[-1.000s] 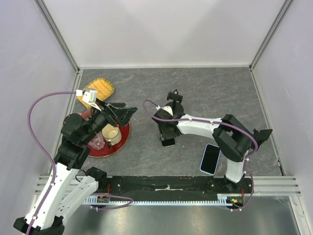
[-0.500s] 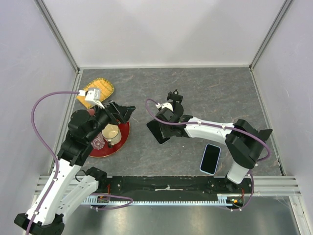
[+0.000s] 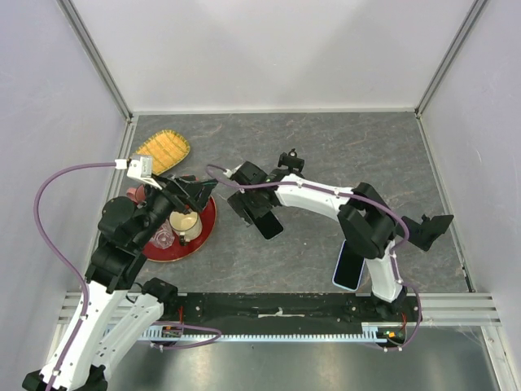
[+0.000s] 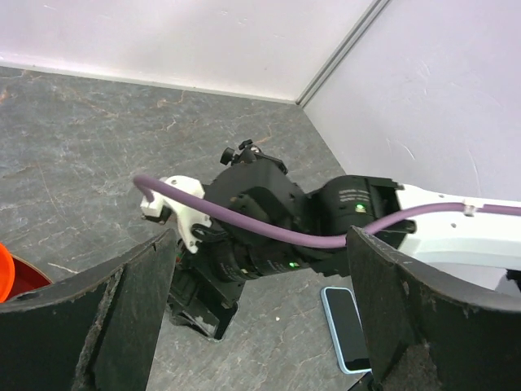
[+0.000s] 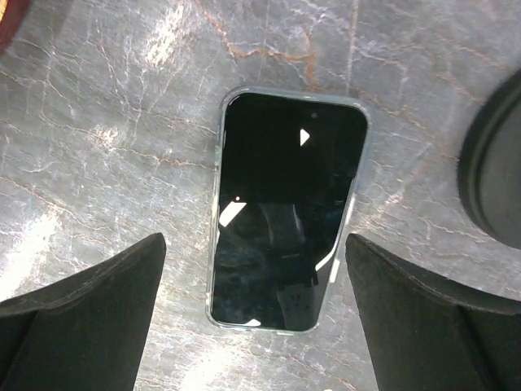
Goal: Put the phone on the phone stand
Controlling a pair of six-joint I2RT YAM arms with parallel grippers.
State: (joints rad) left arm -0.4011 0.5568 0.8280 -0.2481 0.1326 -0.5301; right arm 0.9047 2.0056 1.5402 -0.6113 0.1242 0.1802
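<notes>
- Directly beneath the right claw [image 5: 255, 252], the phone [image 5: 285, 212] lies flat and screen-up on the table [image 5: 122, 122]. Its long axis runs straight ahead between the fingers, so they would close across its narrow width.
- That claw stands wide, one finger off each long edge, touching neither.
- Near the claw, on its far side, stands a small black object, probably the phone stand [image 3: 290, 161].
- The left claw [image 4: 260, 244], also wide and empty, hangs off to the side; the right is clearly nearer.
- A second phone [image 3: 350, 265], pale-cased, lies back by the right arm's base.
</notes>
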